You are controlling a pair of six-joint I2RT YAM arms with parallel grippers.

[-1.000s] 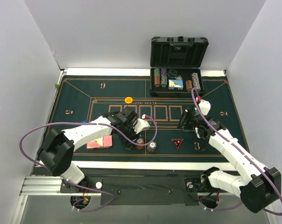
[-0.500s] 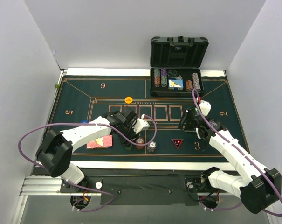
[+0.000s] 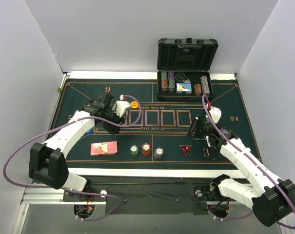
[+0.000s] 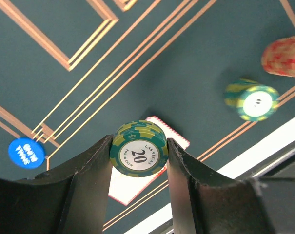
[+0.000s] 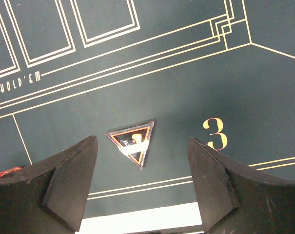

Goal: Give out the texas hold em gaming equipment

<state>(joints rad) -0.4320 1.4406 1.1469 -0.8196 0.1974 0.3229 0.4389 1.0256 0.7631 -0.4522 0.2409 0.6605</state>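
Note:
My left gripper is shut on a short stack of green poker chips marked 20 and holds it above the mat; in the top view it hangs over the left part of the mat. Below it lie pink-red-backed playing cards and a blue button disc. Green, red and grey chip stacks stand in a row near the front. My right gripper is open above a black triangular marker, holding nothing.
The open black case at the back right holds more chip rows and a card box. An orange button disc lies by the card boxes printed on the green felt mat. White walls close in both sides.
My left gripper has closed on green chips at the front stack, lifted them and swung back and to the left. The right gripper has hardly moved.

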